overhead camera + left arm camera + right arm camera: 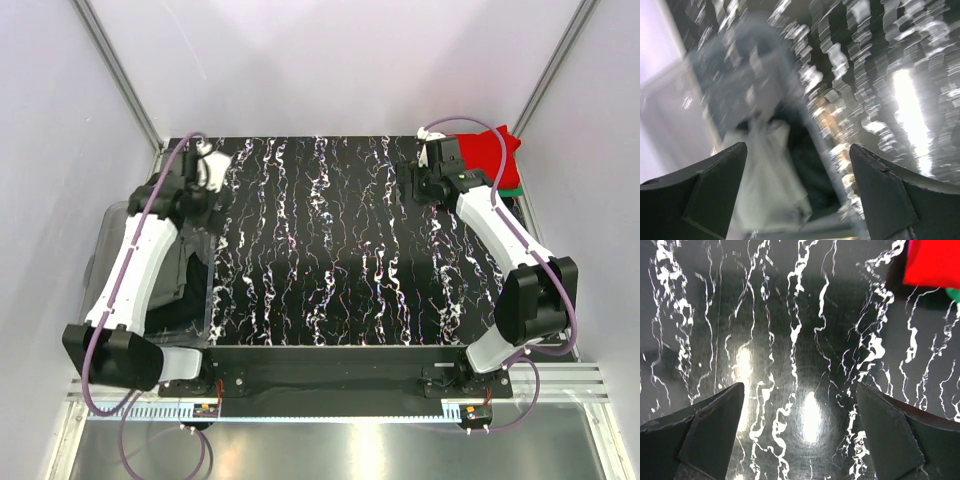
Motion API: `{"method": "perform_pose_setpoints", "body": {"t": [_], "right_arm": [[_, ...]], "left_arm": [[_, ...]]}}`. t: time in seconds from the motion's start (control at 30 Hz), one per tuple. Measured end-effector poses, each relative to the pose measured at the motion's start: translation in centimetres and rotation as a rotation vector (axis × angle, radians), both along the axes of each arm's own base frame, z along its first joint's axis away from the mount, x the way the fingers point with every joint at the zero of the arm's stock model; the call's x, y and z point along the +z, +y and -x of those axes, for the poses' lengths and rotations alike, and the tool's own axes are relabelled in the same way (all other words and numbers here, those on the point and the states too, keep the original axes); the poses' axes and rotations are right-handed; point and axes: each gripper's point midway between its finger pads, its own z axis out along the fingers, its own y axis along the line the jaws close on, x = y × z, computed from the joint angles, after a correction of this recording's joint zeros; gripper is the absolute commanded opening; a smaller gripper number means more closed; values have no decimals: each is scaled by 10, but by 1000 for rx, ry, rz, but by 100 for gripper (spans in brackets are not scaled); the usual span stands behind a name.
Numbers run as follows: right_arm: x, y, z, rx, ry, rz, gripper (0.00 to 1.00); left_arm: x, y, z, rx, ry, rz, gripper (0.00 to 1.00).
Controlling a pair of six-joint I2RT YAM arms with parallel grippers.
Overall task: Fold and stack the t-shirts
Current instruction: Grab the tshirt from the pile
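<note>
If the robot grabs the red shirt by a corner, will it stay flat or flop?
Probably flop: the red t-shirt looks like soft cloth with an uneven outline, so a pinched corner would likely lift while the rest droops. It is much wider than the open right gripper, so a push would probably bunch it rather than slide it.

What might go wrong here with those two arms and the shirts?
The left claw hangs open by the wall of the clear tub; it might snag plastic instead of the dark shirts inside. The red shirt sits on a green shirt at the far right corner of the table, close to the right claw; a nudge might push the pile off.
</note>
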Motion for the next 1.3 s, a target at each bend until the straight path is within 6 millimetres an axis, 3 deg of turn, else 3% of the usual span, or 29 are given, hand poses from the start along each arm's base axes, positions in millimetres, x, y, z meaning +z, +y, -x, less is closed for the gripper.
{"method": "perform_pose_setpoints", "body": {"t": [0.13,0.2,0.3,0.47,0.8,0.83,0.93,0.97,1.13,1.23,1.3], "right_arm": [[-8,6,5,52,22,-8,100],[-7,10,6,83,20,-19,100],[-7,18,6,115,19,-43,100],[-8,26,7,149,20,-71,100],[-18,29,15,184,42,-77,100],[-18,29,16,187,42,-79,100],[-15,30,16,193,35,-80,100],[-14,30,16,194,33,-80,100],[-13,30,15,201,20,-75,100],[-11,29,12,217,2,-58,100],[-9,27,9,216,-8,-46,100]], "left_arm": [[-24,54,21,108,81,-77,79],[-43,68,33,125,156,-99,71],[-67,77,45,128,264,-106,69],[-92,83,48,134,379,-83,61],[-119,92,50,164,484,-55,48],[-121,92,50,167,493,-53,44],[-127,92,50,173,514,-50,8],[-128,92,50,176,517,-48,0],[-112,90,41,163,484,-30,0],[-81,82,26,130,387,14,0],[-46,74,15,91,273,46,0]]}}
